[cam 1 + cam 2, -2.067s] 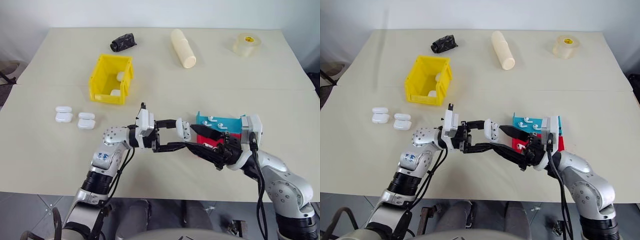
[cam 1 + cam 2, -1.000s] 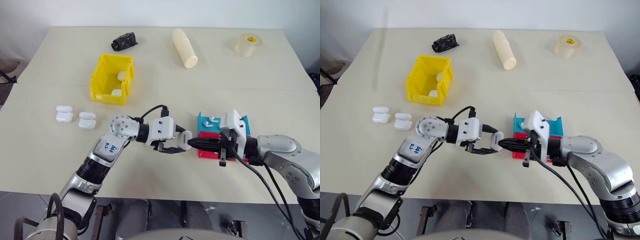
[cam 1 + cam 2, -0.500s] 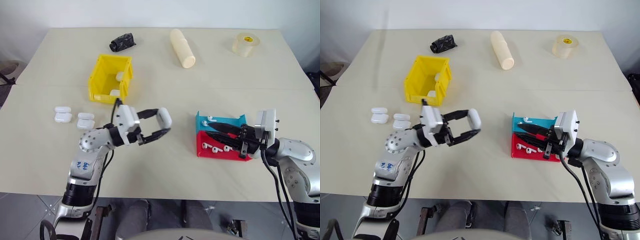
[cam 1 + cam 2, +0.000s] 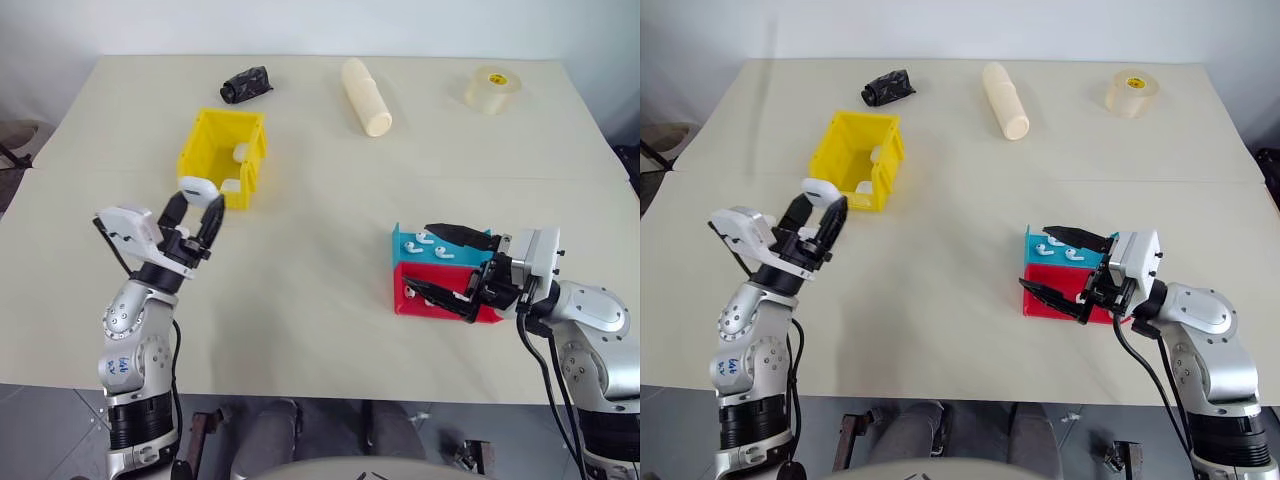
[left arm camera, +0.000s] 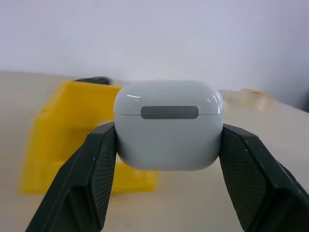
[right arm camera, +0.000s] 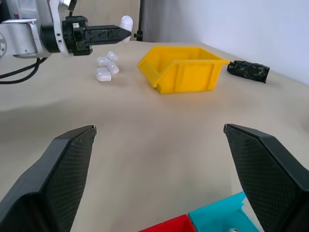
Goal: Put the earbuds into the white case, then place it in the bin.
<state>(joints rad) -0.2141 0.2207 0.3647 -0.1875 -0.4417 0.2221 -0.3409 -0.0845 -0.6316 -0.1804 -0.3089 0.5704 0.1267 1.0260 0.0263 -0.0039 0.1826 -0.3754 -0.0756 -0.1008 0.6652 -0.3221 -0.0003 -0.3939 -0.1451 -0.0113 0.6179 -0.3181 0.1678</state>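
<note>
My left gripper (image 4: 197, 202) is shut on the white case (image 4: 197, 187), whose lid is closed, and holds it up off the table just in front of the yellow bin (image 4: 222, 158). The left wrist view shows the case (image 5: 169, 123) squeezed between both fingers with the bin behind it. Two more white cases (image 4: 240, 152) lie inside the bin. My right gripper (image 4: 432, 263) stands open over the teal tray (image 4: 470, 243) and red tray (image 4: 425, 305), holding nothing. Small white earbuds (image 4: 425, 240) lie in the teal tray.
Spare white cases (image 6: 104, 65) lie on the table left of the bin. Along the far side are a black bundle (image 4: 246, 83), a cream cylinder (image 4: 365, 96) and a tape roll (image 4: 493, 87).
My left gripper has swung left with the white case, away from the right gripper and up to the bin's front. The right gripper opened a little wider over the trays.
</note>
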